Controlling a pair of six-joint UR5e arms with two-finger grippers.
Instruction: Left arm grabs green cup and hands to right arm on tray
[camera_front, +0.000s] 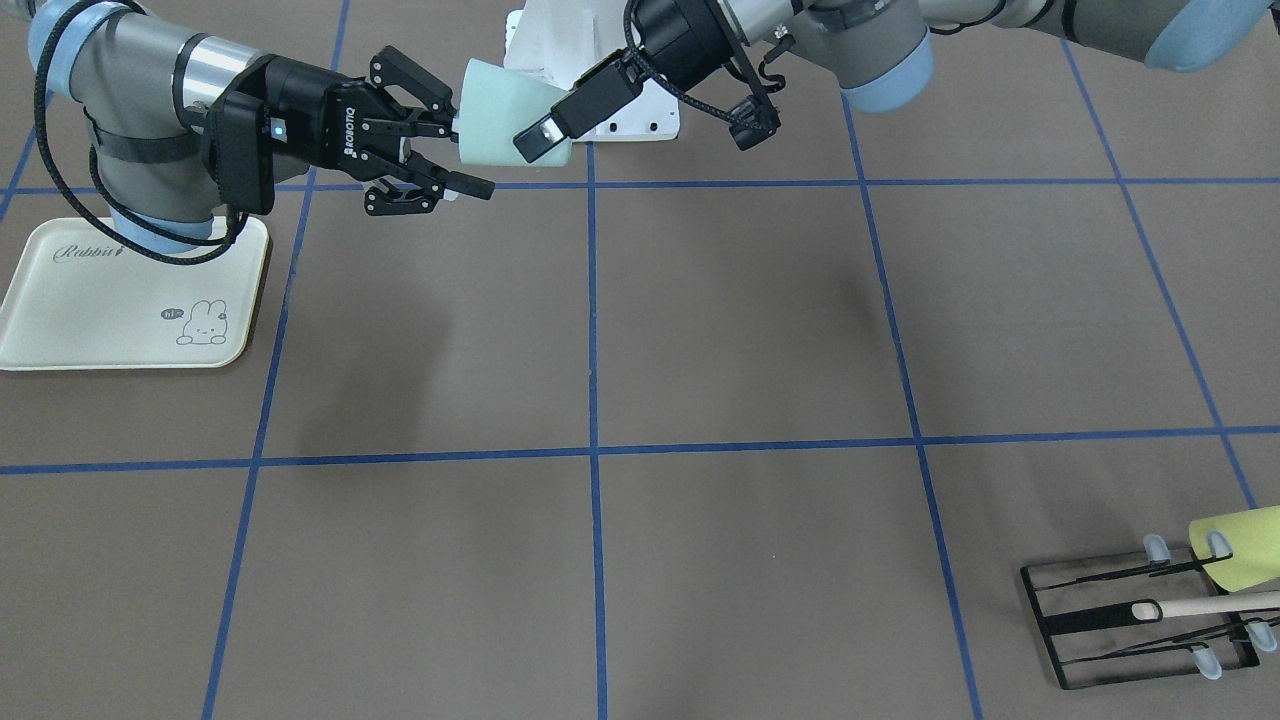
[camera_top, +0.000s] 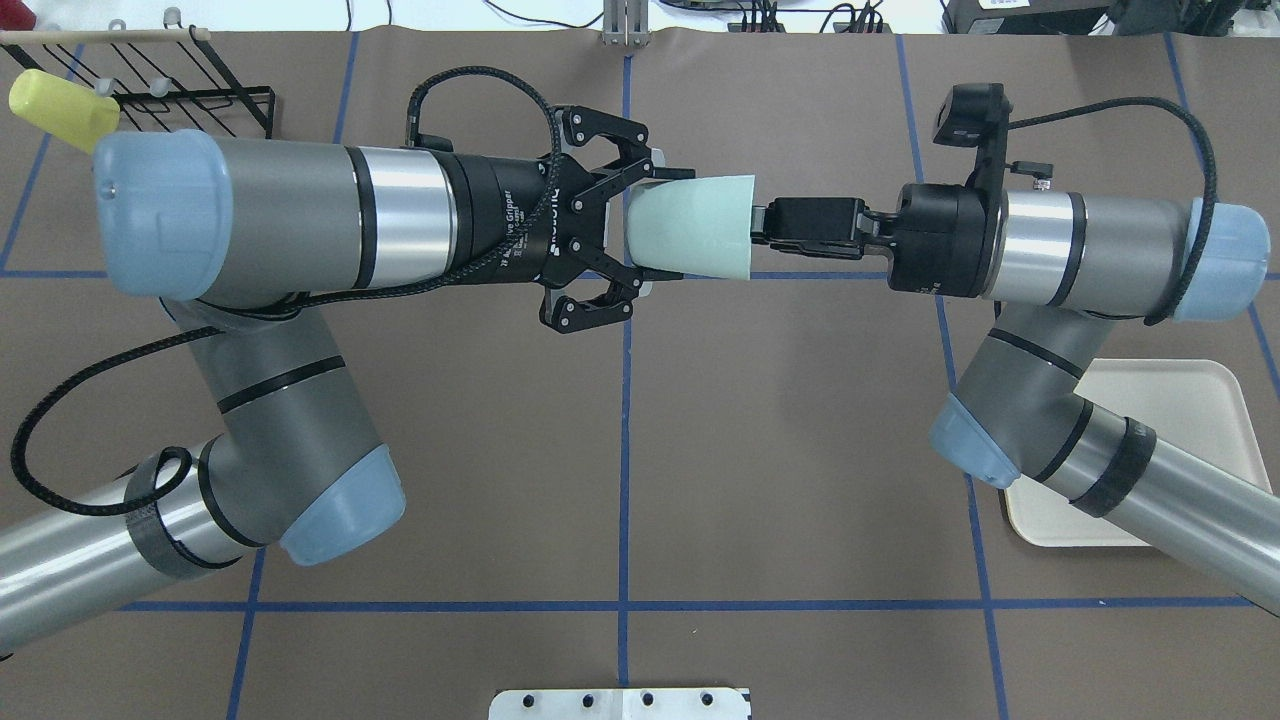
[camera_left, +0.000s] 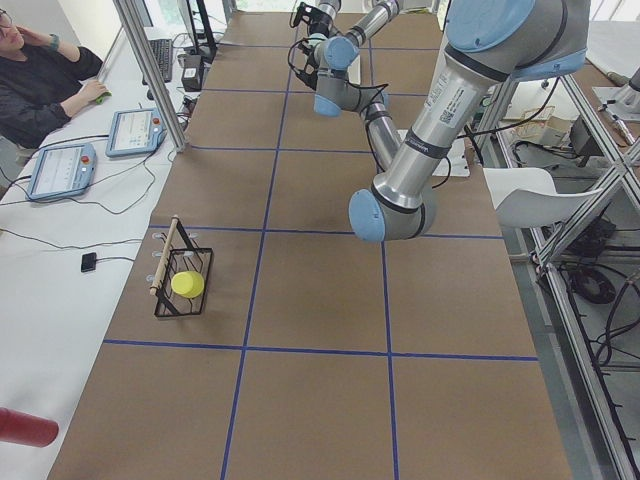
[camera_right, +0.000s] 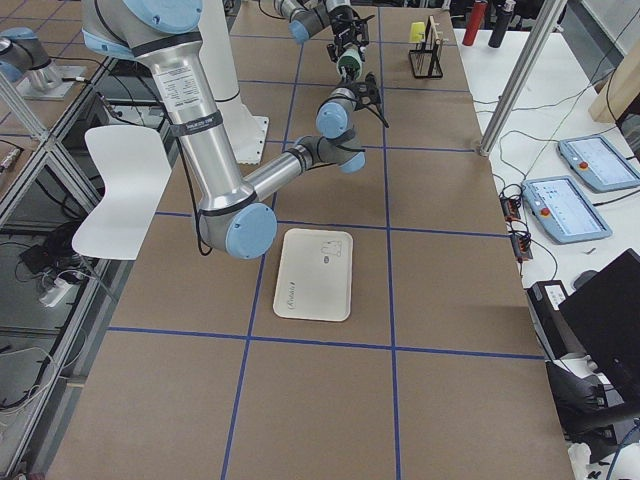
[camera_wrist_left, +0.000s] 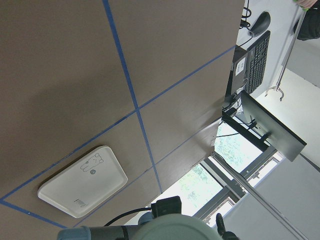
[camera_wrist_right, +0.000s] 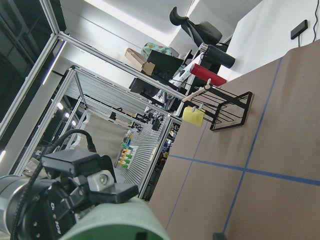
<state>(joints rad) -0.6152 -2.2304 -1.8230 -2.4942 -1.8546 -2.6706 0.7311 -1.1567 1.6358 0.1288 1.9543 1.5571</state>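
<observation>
The pale mint-green cup (camera_front: 495, 110) (camera_top: 690, 235) hangs on its side in the air over the table's middle, near the robot's base. My left gripper (camera_top: 665, 230) (camera_front: 535, 120) is shut on its narrow bottom end, one finger on each side. My right gripper (camera_top: 762, 222) (camera_front: 468, 145) faces the cup's wide rim and stands open, one finger above and one below the rim. The cream tray (camera_front: 100, 330) (camera_top: 1200, 400) lies flat under the right arm with nothing on it. The cup's green edge also fills the bottom of the right wrist view (camera_wrist_right: 115, 222).
A black wire rack (camera_front: 1140, 620) (camera_top: 190, 100) sits at the far corner on my left, carrying a yellow-green cup (camera_front: 1235, 545) (camera_top: 60, 105) and a wooden stick. A white base plate (camera_top: 620, 703) lies between the arms. A person (camera_left: 40, 70) sits beside the table.
</observation>
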